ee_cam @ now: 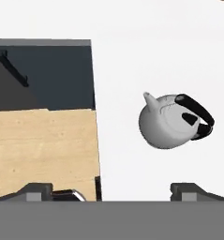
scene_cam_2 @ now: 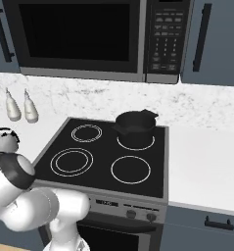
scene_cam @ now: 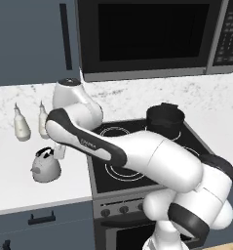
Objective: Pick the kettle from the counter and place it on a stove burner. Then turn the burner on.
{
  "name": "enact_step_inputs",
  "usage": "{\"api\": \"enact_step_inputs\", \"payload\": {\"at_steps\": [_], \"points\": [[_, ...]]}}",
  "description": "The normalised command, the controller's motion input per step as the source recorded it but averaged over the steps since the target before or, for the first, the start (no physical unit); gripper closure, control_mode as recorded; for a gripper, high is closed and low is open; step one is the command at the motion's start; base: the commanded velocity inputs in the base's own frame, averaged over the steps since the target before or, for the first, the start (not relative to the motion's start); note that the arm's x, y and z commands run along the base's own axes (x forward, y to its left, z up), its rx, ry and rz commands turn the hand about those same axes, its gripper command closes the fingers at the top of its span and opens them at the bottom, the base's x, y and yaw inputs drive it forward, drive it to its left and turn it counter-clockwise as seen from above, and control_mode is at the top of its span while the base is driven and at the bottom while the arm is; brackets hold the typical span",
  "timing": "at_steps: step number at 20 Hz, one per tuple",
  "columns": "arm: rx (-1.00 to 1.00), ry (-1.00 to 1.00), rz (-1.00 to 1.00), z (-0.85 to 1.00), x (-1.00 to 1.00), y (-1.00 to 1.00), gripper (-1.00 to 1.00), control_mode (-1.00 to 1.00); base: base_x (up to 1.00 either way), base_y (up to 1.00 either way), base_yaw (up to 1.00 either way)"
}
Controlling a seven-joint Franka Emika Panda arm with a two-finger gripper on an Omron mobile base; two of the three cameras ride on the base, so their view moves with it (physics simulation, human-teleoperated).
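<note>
Nothing is done yet: the kettle (scene_cam: 45, 166) sits on the table (scene_cam: 20, 185) at lower left of the left base view, tool (ee_cam: 113, 192) spread wide above it, gripping nothing; lifting, placing on the stove burner (scene_cam_2: 71, 162), and switching on remain.

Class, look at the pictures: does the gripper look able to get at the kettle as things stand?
Probably yes. The gripper is open above the kettle, which stands alone on the counter; the two bottles stand apart behind it, so nothing blocks the way down.
</note>
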Motion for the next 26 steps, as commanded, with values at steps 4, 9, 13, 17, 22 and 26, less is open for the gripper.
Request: {"api": "enact_step_inputs", "payload": {"at_steps": [4,9,13,17,22,26], "points": [[-0.03,0.0,0.24,-0.27,0.36,0.0,-1.0,-1.0,0.0,0.0,0.0],[-0.05,0.0,0.22,-0.26,0.18,0.02,-1.0,-1.0,0.0,0.0,0.0],[-0.06,0.03,0.24,-0.43,0.21,0.1,-1.0,-1.0,0.0,0.0,0.0],[-0.07,0.02,0.23,-0.3,0.24,0.05,-1.0,-1.0,0.0,0.0,0.0],[-0.07,0.0,0.14,-0.01,0.21,0.12,-1.0,-1.0,0.0,0.0,0.0],[0.0,0.03,0.18,-0.16,0.47,0.2,-1.0,-1.0,0.0,0.0,0.0]]}}
